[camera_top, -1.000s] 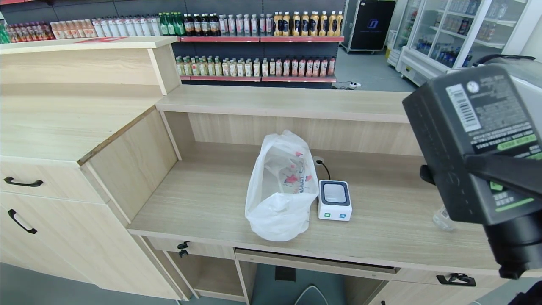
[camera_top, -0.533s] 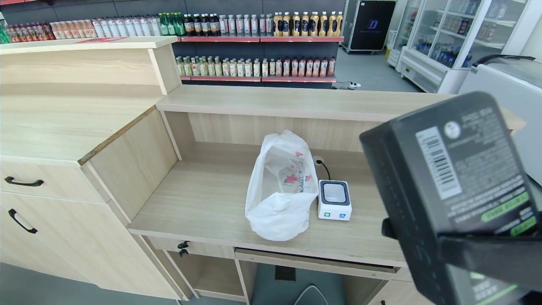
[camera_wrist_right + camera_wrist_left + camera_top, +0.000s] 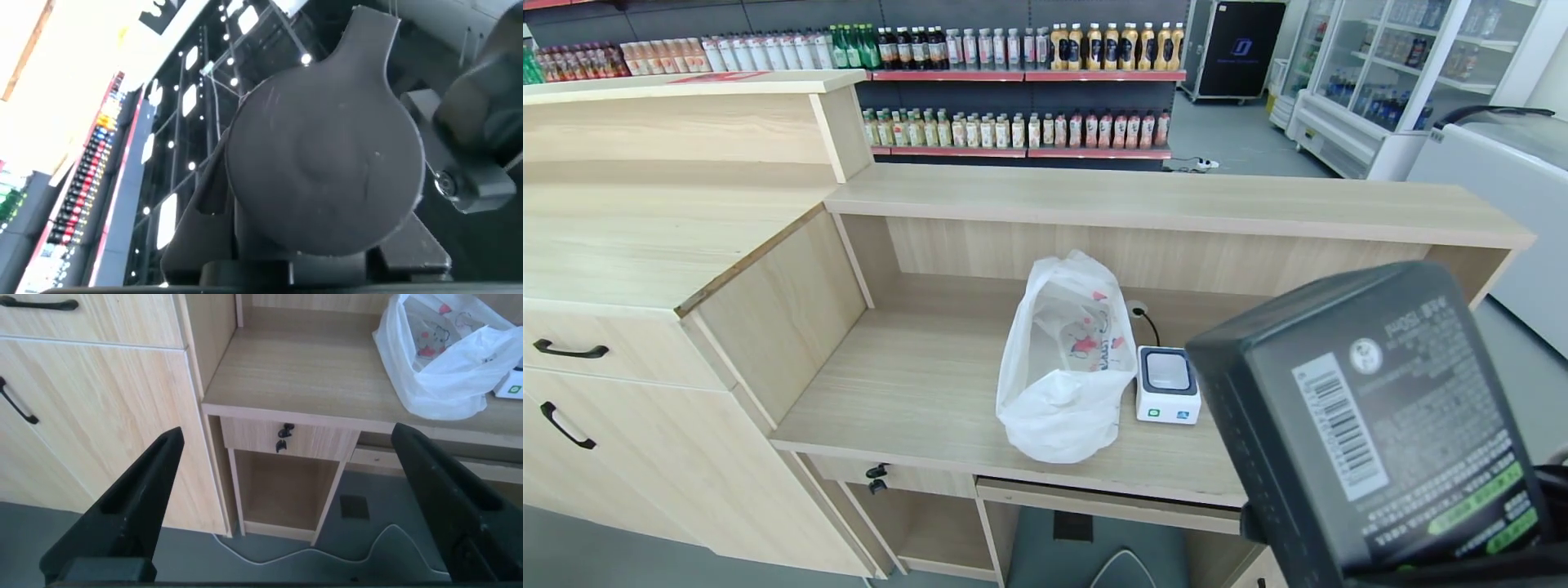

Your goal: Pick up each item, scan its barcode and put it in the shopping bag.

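Head view: black container (image 3: 1372, 425) held up close at lower right, barcode label toward the camera, right gripper (image 3: 1454, 574) fingers pinching its lower end. White shopping bag (image 3: 1062, 367) stands on the table (image 3: 915, 384), barcode scanner (image 3: 1168, 396) just beside it on the right. Left wrist view: left gripper (image 3: 288, 441) fingers spread wide, low in front of the table edge, bag near the table's front edge. Right wrist view: container's dark round end close to the lens

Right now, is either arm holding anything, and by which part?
The right pincer grips the black container near its lower end, as the head view shows it. The left pincer is open and empty.
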